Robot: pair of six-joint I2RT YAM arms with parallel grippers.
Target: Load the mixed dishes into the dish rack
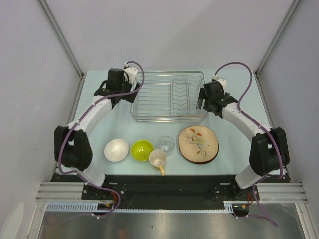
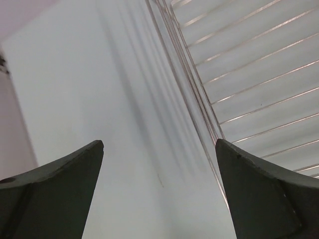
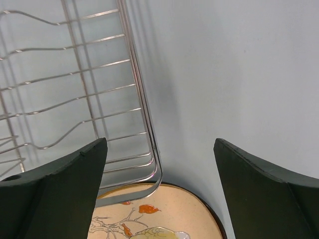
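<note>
**A:** Where are your dishes (image 1: 141, 150)?

**B:** On the counter (image 1: 99, 127) in front of the rack (image 1: 169, 119), none loaded. Your left gripper (image 2: 159, 149) and right gripper (image 3: 159, 144) hang wide, empty, flanking it, ready to reach.

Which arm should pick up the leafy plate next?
Probably the right arm. Its open right gripper hangs at the right end of the dish rack, with the leafy plate close below in its wrist view. The open left gripper is past the rack's left side, farther off.
</note>
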